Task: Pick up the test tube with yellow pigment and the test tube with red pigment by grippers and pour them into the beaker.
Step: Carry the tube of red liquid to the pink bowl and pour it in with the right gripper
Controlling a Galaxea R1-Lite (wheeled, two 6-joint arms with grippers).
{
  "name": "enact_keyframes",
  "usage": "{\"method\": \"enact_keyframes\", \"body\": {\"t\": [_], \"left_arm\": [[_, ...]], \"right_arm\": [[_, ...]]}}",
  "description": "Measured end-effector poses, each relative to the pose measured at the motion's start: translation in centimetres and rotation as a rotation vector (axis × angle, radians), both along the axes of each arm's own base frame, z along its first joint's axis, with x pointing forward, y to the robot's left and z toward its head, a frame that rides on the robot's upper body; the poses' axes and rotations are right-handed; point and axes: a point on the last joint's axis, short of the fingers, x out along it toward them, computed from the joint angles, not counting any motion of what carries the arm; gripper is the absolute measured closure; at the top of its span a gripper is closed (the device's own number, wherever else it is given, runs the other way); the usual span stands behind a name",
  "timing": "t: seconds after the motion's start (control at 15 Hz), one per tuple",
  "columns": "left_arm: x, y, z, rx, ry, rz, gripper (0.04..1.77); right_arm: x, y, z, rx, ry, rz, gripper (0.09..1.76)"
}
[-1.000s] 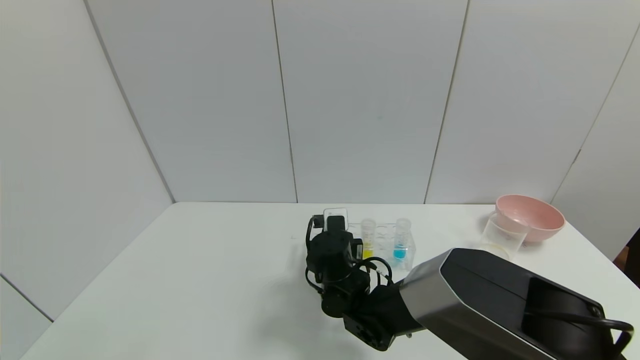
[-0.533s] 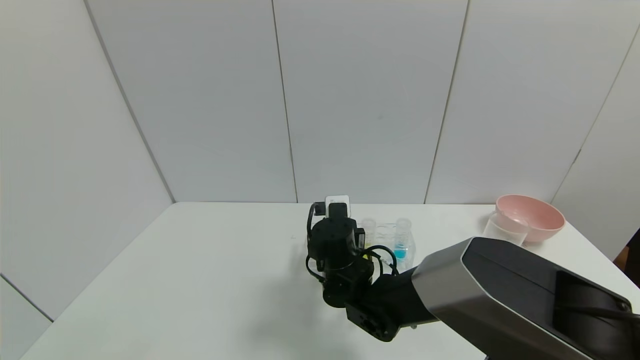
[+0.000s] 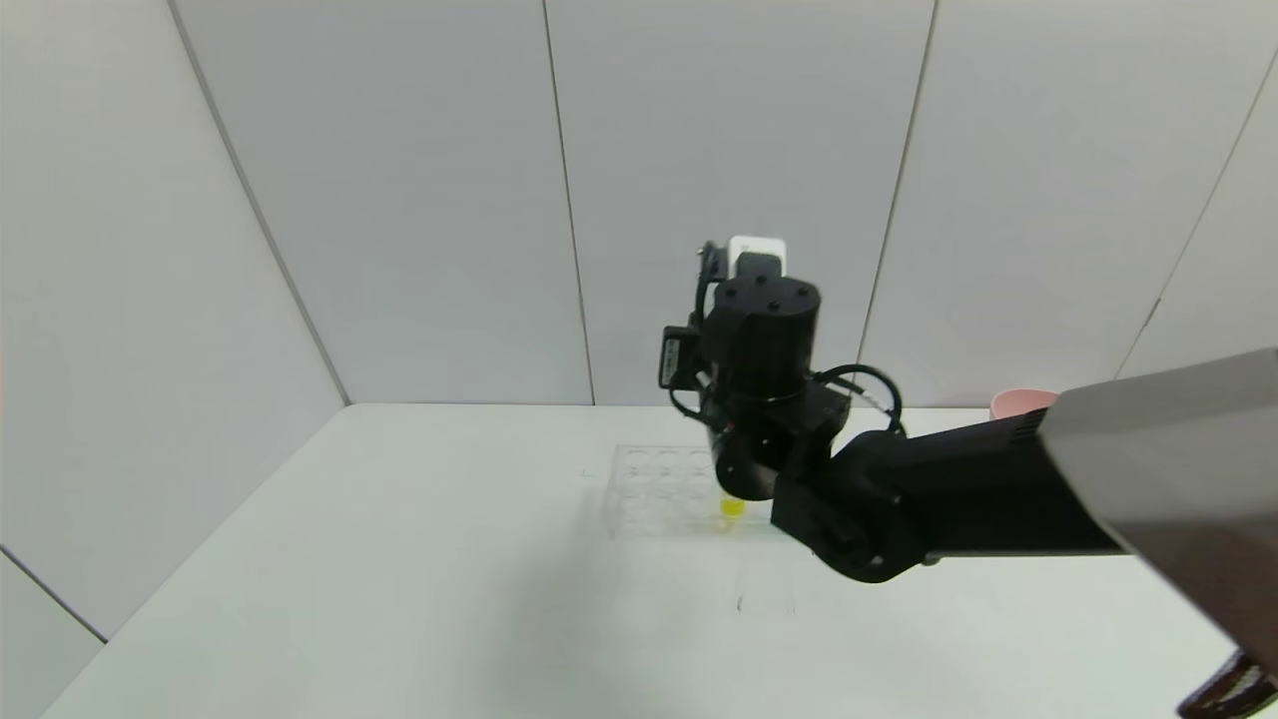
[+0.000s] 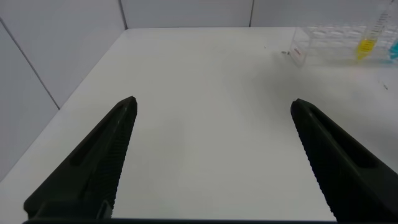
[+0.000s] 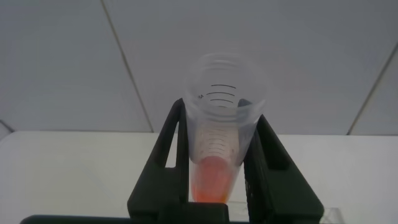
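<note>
My right gripper is shut on the test tube with red pigment, which shows only in the right wrist view, upright between the fingers with orange-red liquid at its bottom. In the head view the raised right wrist hides the tube and the fingers. The test tube with yellow pigment stands in the clear rack and also shows in the left wrist view. My left gripper is open and empty over bare table, well short of the rack. The beaker is hidden behind the right arm.
The right forearm crosses the right side of the table. Only the rim of the pink bowl shows above it. A blue-liquid tube stands at the edge of the left wrist view. Walls close the back and sides.
My right arm has risen from the rack's left end and moved up and to the right. It now hides the blue tube, the beaker and most of the pink bowl.
</note>
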Motion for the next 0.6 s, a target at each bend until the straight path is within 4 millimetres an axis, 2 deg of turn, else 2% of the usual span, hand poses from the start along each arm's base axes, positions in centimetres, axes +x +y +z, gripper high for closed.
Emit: {"method": "enact_keyframes", "body": {"t": [0.2, 0.4, 0.6], "left_arm": [[0.0, 0.0, 0.0, 0.0, 0.0, 0.0, 0.05], [0.0, 0.0, 0.0, 0.0, 0.0, 0.0, 0.05], [0.0, 0.0, 0.0, 0.0, 0.0, 0.0, 0.05]], "right_arm": [[0.7, -6.1, 2.5, -0.022, -0.013, -0.041, 1.29], [1.7, -14.8, 3.3, -0.057, 0.011, -0.048, 1.29], [1.6, -23.6, 3.0, -0.1, 0.044, -0.011, 1.29]]}}
